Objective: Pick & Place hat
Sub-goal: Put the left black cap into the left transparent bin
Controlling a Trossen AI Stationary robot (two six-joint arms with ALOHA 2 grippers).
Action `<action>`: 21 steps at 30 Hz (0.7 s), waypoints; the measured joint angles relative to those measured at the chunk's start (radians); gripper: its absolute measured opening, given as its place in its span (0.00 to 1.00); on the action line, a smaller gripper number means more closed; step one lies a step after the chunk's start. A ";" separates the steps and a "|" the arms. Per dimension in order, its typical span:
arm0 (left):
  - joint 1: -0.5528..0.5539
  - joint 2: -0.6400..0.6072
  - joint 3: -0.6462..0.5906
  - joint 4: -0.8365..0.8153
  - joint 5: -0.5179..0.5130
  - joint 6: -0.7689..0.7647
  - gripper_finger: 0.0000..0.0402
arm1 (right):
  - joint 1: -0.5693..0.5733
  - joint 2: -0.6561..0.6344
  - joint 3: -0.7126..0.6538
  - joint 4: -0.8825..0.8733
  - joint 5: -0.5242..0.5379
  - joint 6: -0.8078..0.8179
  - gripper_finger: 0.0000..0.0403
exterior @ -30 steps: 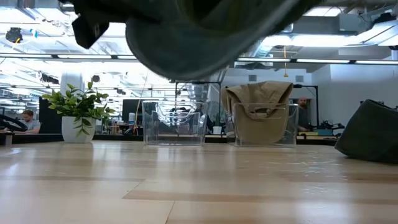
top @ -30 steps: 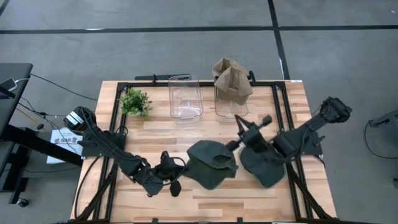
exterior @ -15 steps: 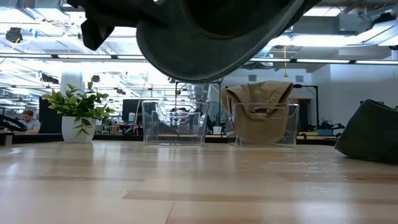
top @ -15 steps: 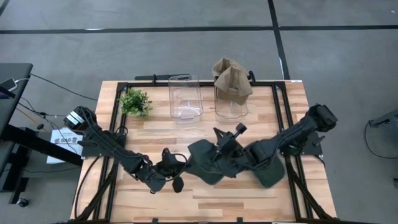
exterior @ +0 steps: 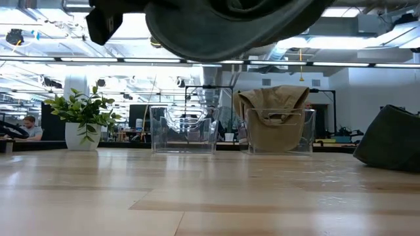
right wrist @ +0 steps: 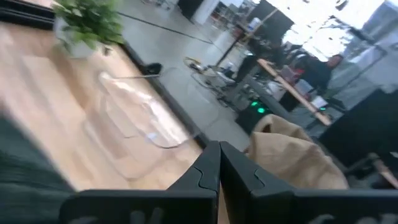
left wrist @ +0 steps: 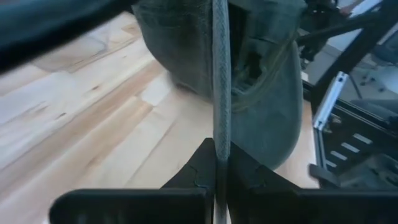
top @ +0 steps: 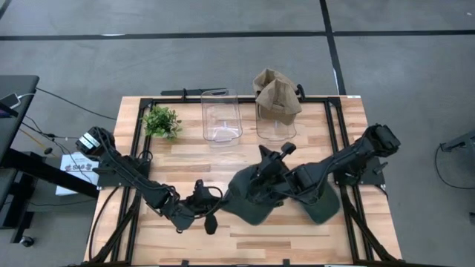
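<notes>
Above table [top: 185, 159], dark hat [top: 249, 196] brim-leftward

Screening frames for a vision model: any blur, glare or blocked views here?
Low view: dark hat close to the lens fills the top, ceiling lights glare behind. Right wrist view: motion-blurred, clear bin smeared. Left wrist view: hat brim soft up close. High view: evenly lit, sharp.

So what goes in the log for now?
left gripper: shut on hat brim | hat: lifted off table | right gripper: shut, over hat
</notes>
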 joint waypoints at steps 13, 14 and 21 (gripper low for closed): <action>-0.013 0.000 0.000 -0.021 0.004 0.004 0.03 | -0.031 -0.073 0.000 -0.023 0.057 -0.003 0.00; -0.013 0.000 0.000 -0.026 0.004 0.004 0.03 | -0.020 -0.083 0.000 -0.024 0.048 -0.003 0.00; 0.005 0.000 0.000 -0.030 0.008 0.005 0.03 | 0.074 -0.171 0.000 -0.019 0.017 -0.003 0.00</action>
